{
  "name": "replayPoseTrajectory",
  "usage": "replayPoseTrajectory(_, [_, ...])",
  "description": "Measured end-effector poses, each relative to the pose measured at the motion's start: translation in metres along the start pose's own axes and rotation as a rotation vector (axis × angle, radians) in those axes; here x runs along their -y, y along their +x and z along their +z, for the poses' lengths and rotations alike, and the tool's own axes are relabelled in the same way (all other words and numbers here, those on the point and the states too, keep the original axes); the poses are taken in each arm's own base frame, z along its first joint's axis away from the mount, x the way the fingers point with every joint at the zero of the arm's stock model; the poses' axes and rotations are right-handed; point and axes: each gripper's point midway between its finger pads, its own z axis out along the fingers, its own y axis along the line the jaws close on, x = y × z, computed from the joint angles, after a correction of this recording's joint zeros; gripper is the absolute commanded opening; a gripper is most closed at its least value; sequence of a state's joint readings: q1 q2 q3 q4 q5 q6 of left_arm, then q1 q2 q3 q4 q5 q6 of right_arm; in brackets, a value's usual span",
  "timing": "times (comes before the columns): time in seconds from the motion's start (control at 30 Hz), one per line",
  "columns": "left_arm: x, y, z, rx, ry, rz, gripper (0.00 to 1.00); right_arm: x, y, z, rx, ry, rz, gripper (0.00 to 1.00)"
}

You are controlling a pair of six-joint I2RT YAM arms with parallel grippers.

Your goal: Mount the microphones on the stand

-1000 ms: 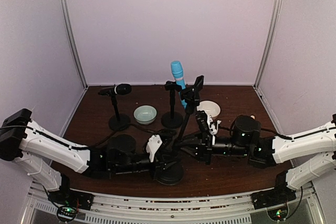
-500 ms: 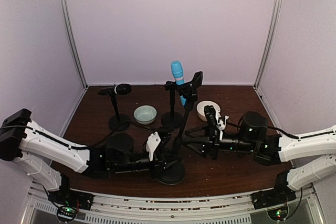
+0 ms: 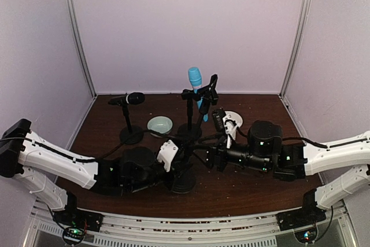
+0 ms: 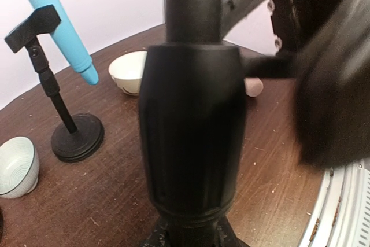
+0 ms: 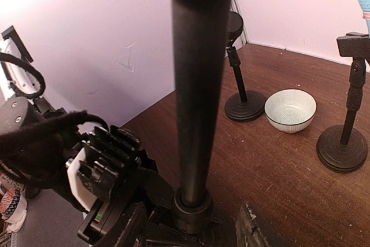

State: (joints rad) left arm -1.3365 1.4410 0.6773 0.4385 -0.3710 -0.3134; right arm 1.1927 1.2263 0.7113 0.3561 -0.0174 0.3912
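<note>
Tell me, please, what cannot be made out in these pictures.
Cream microphone: left wrist view shows only one end, behind the near stand; top view, the right arm covers it.
Near stand's clip: cut off by the top edge in both wrist views.
White bowl: top view, partly behind the right arm.

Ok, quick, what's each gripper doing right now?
Left gripper: shut on the near stand.
Right gripper: open, fingers straddling that stand's pole.

Robot lab booth: plain pale walls (image 3: 185, 27), aluminium corner posts (image 3: 79, 33), brown table (image 3: 260, 192), metal mounting rail (image 3: 185, 225).
</note>
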Motion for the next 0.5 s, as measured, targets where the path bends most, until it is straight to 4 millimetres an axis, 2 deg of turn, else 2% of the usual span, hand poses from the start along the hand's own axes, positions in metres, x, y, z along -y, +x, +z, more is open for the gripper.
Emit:
replayPoseTrajectory(0.13, [-0.004,0.000,-0.001,0.001,-0.031,0.003,0.00,0.006,0.009,0.015,-0.037,0.057,0.044,0.51])
replayPoseTrajectory(0.3, [-0.006,0.002,-0.002,-0.006,-0.055,0.006,0.00,0.013,0.018,0.020,-0.061,0.104,0.083,0.41])
replayPoseTrajectory(0.5, [-0.006,0.001,-0.002,-0.002,-0.064,0.007,0.00,0.011,0.016,0.021,-0.055,0.105,0.100,0.45])
